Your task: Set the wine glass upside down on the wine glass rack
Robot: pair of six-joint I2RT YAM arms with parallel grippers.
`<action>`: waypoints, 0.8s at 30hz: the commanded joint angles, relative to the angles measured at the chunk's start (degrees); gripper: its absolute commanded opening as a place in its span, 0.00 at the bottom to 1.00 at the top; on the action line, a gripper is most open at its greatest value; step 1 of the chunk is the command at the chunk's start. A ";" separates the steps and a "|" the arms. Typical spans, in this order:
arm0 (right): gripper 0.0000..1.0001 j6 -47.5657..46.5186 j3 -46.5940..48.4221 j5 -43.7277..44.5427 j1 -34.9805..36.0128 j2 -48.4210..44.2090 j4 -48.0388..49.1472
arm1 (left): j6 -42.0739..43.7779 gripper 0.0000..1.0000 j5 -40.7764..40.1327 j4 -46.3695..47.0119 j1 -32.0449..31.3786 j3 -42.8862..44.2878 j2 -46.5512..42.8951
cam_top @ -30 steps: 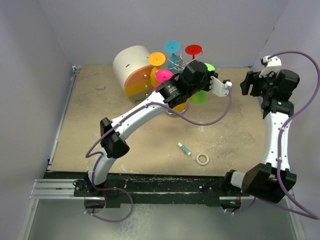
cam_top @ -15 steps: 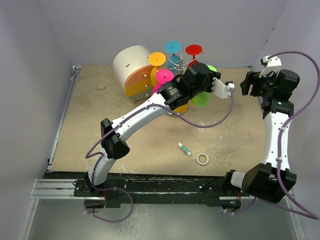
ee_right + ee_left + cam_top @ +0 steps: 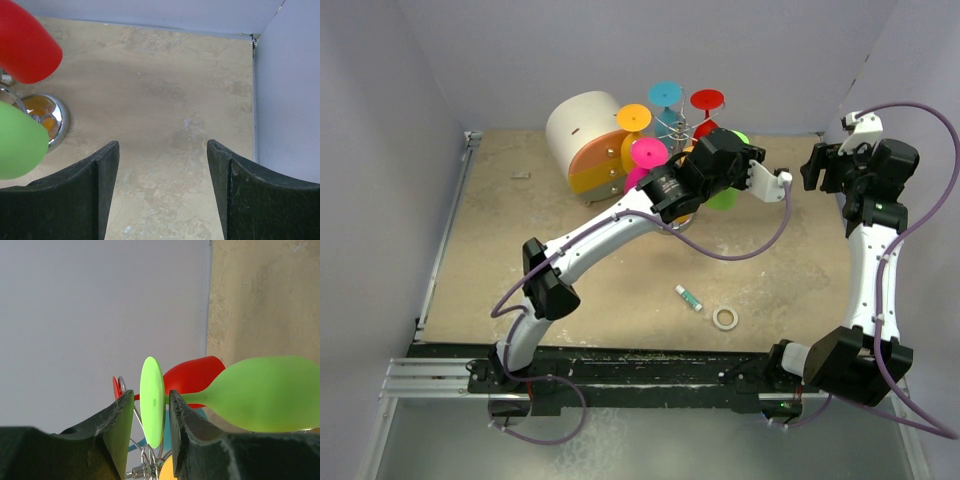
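My left gripper [image 3: 744,148] [image 3: 150,402] is opening around the green wine glass [image 3: 725,198] [image 3: 265,392]. Its fingers are on either side of the glass's round foot, right beside the silver wire wine glass rack [image 3: 675,125] [image 3: 145,467]. The bowl hangs below the foot, level with the red glass [image 3: 707,100] [image 3: 192,375] that hangs on the rack. My right gripper [image 3: 810,165] [image 3: 162,150] is open and empty, to the right of the rack. Its view shows the rack's chrome base [image 3: 47,117] and the green bowl [image 3: 17,140].
Yellow [image 3: 633,117], blue [image 3: 666,94] and pink [image 3: 648,152] glasses hang on the rack. A white-and-orange round drawer box [image 3: 585,135] stands left of it. A small tube [image 3: 689,297] and a tape ring [image 3: 725,318] lie on the table near the front.
My left gripper has carried the green glass a little toward the front. The right arm has not moved.
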 commanded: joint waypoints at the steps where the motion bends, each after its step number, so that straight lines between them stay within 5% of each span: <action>1: 0.74 -0.78 -0.04 -1.19 -0.31 -0.30 1.95 | -1.38 0.39 -0.15 0.72 -0.70 1.16 -3.78; 8: 0.74 -0.84 -0.04 -1.57 -0.31 -0.38 1.93 | -3.95 0.50 1.46 -1.44 -1.20 1.38 -5.61; 24: 0.75 -0.84 0.31 -2.77 -0.31 0.69 1.24 | -20.16 0.98 12.69 -13.83 -0.21 -2.07 -18.43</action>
